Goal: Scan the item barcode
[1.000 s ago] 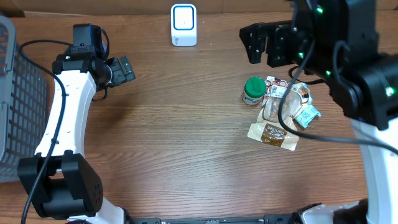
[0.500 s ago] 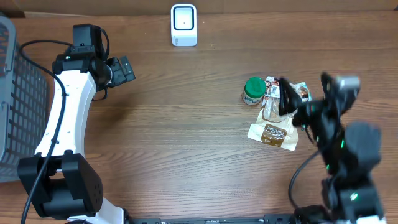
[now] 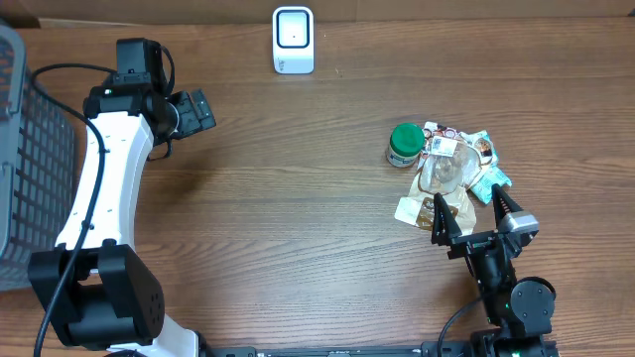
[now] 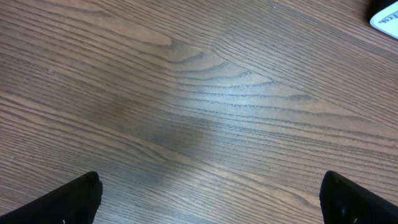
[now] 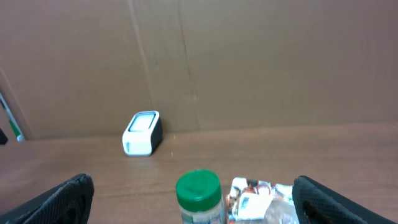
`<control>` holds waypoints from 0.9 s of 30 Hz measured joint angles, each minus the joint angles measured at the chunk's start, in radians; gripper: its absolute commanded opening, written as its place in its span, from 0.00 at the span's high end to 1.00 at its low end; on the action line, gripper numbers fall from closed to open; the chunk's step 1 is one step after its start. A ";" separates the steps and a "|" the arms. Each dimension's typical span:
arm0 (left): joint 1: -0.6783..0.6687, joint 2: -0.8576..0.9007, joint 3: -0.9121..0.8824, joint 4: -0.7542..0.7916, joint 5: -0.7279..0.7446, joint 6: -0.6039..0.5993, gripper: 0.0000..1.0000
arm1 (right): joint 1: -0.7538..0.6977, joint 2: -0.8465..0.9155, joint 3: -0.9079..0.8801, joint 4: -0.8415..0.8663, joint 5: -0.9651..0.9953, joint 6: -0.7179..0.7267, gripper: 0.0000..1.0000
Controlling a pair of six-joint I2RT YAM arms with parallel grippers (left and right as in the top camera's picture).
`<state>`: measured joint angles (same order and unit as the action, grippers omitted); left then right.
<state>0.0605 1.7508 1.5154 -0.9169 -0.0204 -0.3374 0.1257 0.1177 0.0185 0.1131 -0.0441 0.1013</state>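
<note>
I read left gripper (image 3: pixel 194 111) wide open, empty, over bare table (image 3: pixel 298 198); right gripper (image 3: pixel 468 216) wide open, empty, just beside snack packets (image 3: pixel 448 177) and green-lidded jar (image 3: pixel 404 143); barcode scanner (image 3: pixel 293 40) at far edge.

- A white scanner (image 3: pixel 293 40) with a blue-ringed face stood upright, well apart from the items
- A green-lidded jar (image 3: pixel 404 145) stood upright, just beside a loose heap of snack packets (image 3: pixel 458 164), a brown pouch lowest

Overhead looks down; right wrist (level) shares the scanner (image 3: pixel 293 40).
</note>
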 measured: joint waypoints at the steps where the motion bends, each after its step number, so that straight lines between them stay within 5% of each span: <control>1: 0.000 0.000 0.000 0.000 0.000 0.000 0.00 | 0.000 -0.010 0.000 -0.024 0.000 0.000 0.00; 6: 0.000 0.000 0.000 0.000 0.000 0.000 0.00 | 0.000 -0.096 0.000 -0.195 -0.001 0.000 0.00; 27: 0.000 0.000 0.000 0.000 0.000 0.000 0.00 | 0.000 -0.103 0.000 -0.196 0.000 0.000 0.00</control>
<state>0.0605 1.7508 1.5154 -0.9169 -0.0200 -0.3374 0.1257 0.0147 0.0185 -0.0834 -0.0444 0.1013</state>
